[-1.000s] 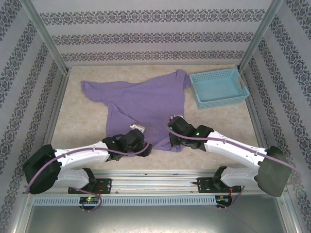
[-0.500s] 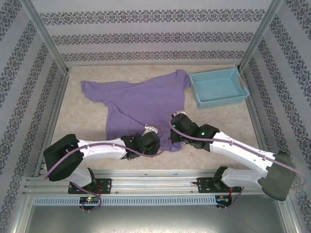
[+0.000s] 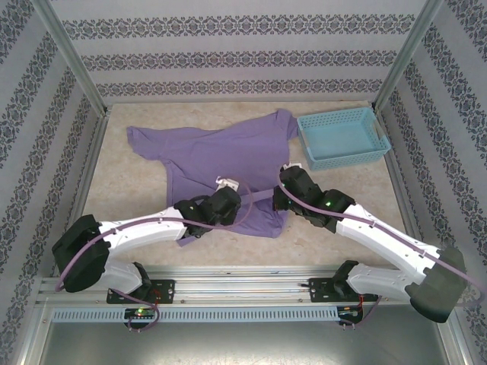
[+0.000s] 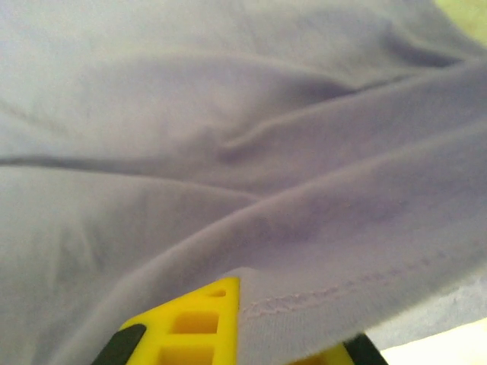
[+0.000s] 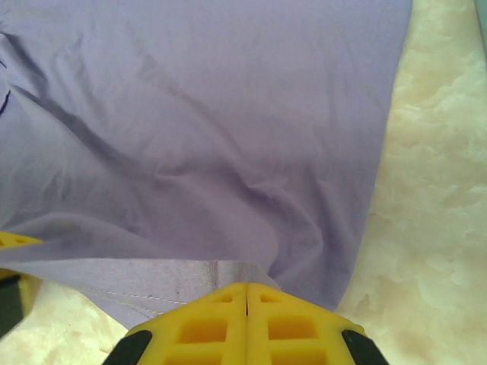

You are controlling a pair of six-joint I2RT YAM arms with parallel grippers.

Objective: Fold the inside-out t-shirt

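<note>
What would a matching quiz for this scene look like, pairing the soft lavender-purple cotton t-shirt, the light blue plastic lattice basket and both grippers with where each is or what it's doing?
1. lavender-purple cotton t-shirt
2. light blue plastic lattice basket
3. left gripper
4. right gripper

A. shut on the hem by the shirt's right edge
B. far right corner of the table
C. spread over the table's middle, near hem lifted
D. shut on the hem, further left

Pairs: 1-C, 2-B, 3-D, 4-A

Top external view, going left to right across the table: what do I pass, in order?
Purple t-shirt's sleeve → left gripper → right gripper → light blue lattice basket.
</note>
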